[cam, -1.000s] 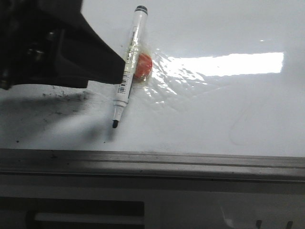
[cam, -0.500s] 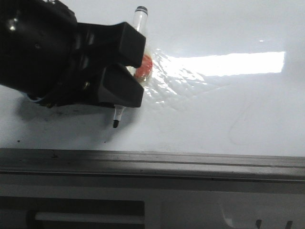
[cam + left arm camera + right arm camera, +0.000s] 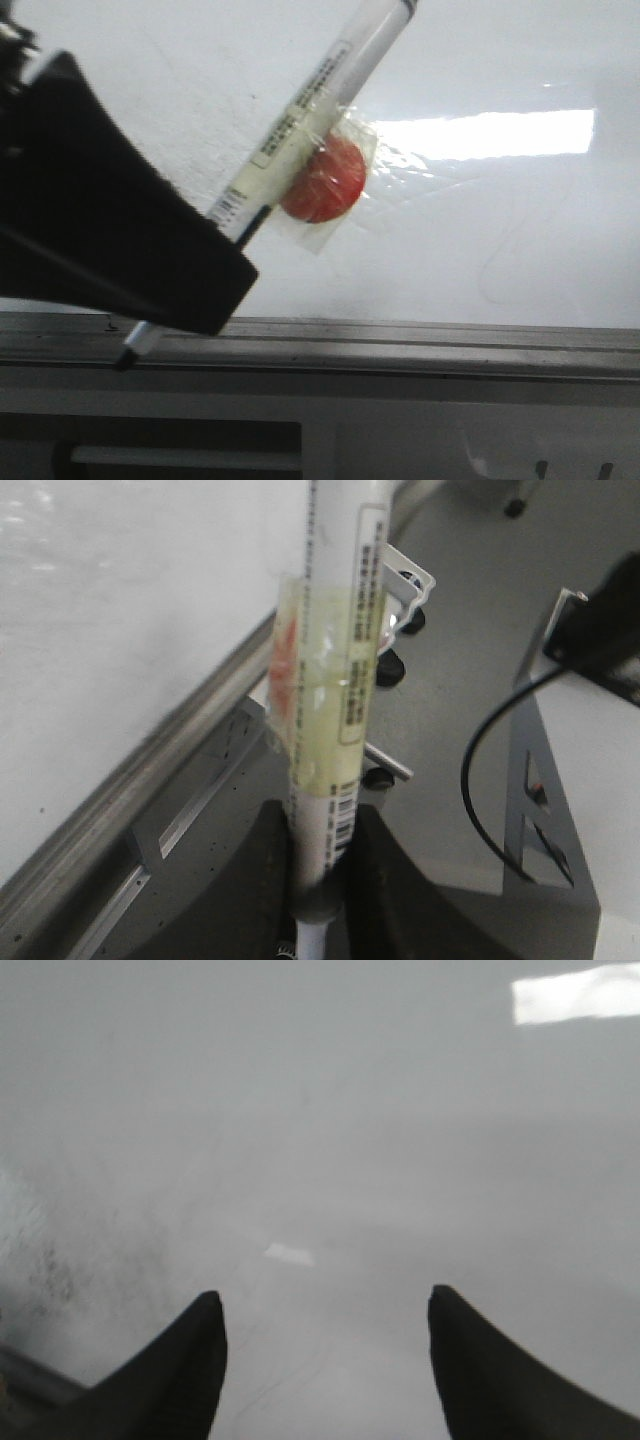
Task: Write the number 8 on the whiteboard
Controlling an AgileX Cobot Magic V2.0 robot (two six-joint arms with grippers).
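My left gripper (image 3: pixel 215 245) is shut on a white marker (image 3: pixel 310 110) and holds it lifted and tilted above the whiteboard (image 3: pixel 480 230), close to the front camera. A red disc (image 3: pixel 325 180) is taped to the marker's barrel. The marker's tip (image 3: pixel 130 350) pokes out below the fingers, over the grey edge rail (image 3: pixel 420 345). In the left wrist view the marker (image 3: pixel 335 680) stands clamped between the black fingers (image 3: pixel 255 880). My right gripper (image 3: pixel 325 1310) is open and empty over the bare board (image 3: pixel 320 1110). No number 8 shows on the board.
A bright light glare (image 3: pixel 490 135) lies on the board right of the marker. Dark smudge specks (image 3: pixel 45 1265) mark the board near the right gripper. Beyond the board's edge are a black cable (image 3: pixel 480 770) and a metal frame (image 3: pixel 540 790).
My left gripper closed on the marker and lifted it off the board. The marker now is raised, tilted and much nearer the front camera, its tip over the rail.
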